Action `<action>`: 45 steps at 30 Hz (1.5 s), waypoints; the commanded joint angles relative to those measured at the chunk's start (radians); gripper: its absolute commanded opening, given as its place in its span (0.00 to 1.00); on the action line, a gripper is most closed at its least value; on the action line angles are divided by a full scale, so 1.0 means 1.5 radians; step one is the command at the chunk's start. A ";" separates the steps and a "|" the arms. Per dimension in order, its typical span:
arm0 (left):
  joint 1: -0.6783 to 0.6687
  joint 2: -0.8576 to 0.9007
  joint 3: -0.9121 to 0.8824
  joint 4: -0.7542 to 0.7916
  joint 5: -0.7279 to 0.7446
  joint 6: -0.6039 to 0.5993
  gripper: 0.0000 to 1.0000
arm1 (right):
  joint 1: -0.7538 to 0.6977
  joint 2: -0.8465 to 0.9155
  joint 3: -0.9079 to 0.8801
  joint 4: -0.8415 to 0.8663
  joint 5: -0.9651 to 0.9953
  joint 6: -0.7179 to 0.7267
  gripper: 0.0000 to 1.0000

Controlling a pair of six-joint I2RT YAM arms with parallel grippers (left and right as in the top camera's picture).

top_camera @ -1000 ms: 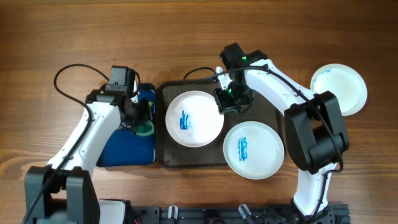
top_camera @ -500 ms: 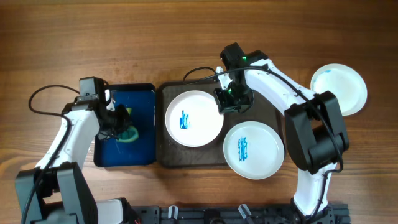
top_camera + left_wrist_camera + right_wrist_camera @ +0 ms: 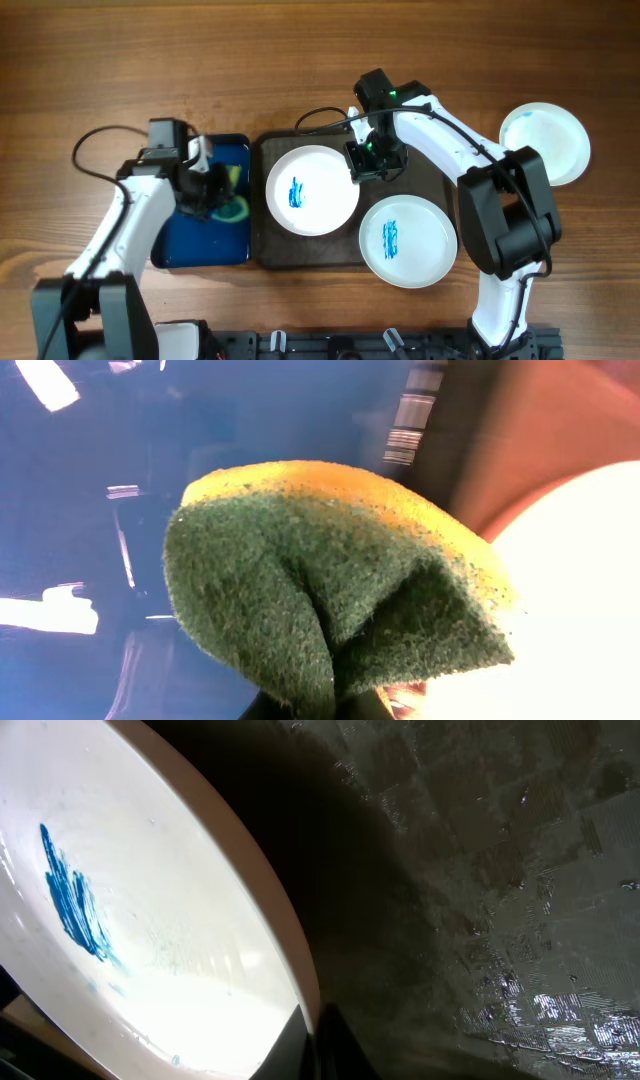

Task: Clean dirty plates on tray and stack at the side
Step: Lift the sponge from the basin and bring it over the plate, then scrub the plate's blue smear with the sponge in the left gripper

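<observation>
Overhead: left tool (image 3: 213, 190) clamped on sponge (image 3: 234, 206) above blue tray (image 3: 190, 245), just beside the tray (image 3: 300, 252). Right tool (image 3: 375, 160) pinches the rim of left plate (image 3: 312, 190), probably to steady it for scrubbing. Second plate (image 3: 408, 240) overhangs the tray corner. Third plate (image 3: 545, 142) sits apart on worktop (image 3: 100, 60), likely the stack spot.
Left wrist: sponge folded, green scourer outward, ready to wipe.
Right wrist: jaws nipped on rim; blue smear (image 3: 75, 900) not yet cleaned.

Both arms are white tubes with chunky black joints. Left arm (image 3: 130, 215) has a black cable (image 3: 100, 131) looping behind the black left gripper (image 3: 222, 197). Right arm (image 3: 450, 135) has a tiny green light (image 3: 393, 95) behind the right gripper (image 3: 365, 165).
</observation>
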 commanded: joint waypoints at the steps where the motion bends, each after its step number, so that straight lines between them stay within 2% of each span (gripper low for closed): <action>1: -0.082 -0.043 0.035 0.004 0.044 -0.022 0.04 | 0.000 -0.019 0.006 0.001 -0.019 0.005 0.05; 8: -0.205 -0.039 0.035 0.048 0.045 -0.061 0.04 | 0.000 -0.017 0.006 0.020 0.011 0.066 0.05; 12: -0.210 -0.039 0.035 0.050 0.045 -0.072 0.04 | 0.000 -0.017 -0.002 0.039 0.117 0.147 0.05; 15: -0.210 -0.039 0.035 0.051 0.045 -0.071 0.04 | -0.001 -0.014 -0.014 0.053 0.136 0.176 0.05; 22: -0.210 -0.039 0.035 0.051 0.045 -0.070 0.04 | 0.000 0.009 -0.059 0.115 0.061 0.172 0.05; 27: -0.210 -0.039 0.035 0.065 0.052 -0.060 0.04 | 0.000 0.009 -0.066 0.145 0.014 0.120 0.05; 32: -0.210 -0.025 0.035 0.108 0.111 -0.034 0.04 | 0.000 0.009 -0.066 0.166 -0.006 0.108 0.05; 36: -0.210 0.020 0.035 0.147 0.135 -0.016 0.04 | 0.000 0.009 -0.066 0.161 -0.005 0.108 0.05; 42: -0.210 0.177 0.035 0.199 0.145 -0.011 0.04 | 0.000 0.009 -0.066 0.156 -0.005 0.108 0.05; 45: -0.210 0.235 0.035 0.285 0.261 -0.023 0.04 | 0.000 0.009 -0.066 0.146 -0.005 0.108 0.05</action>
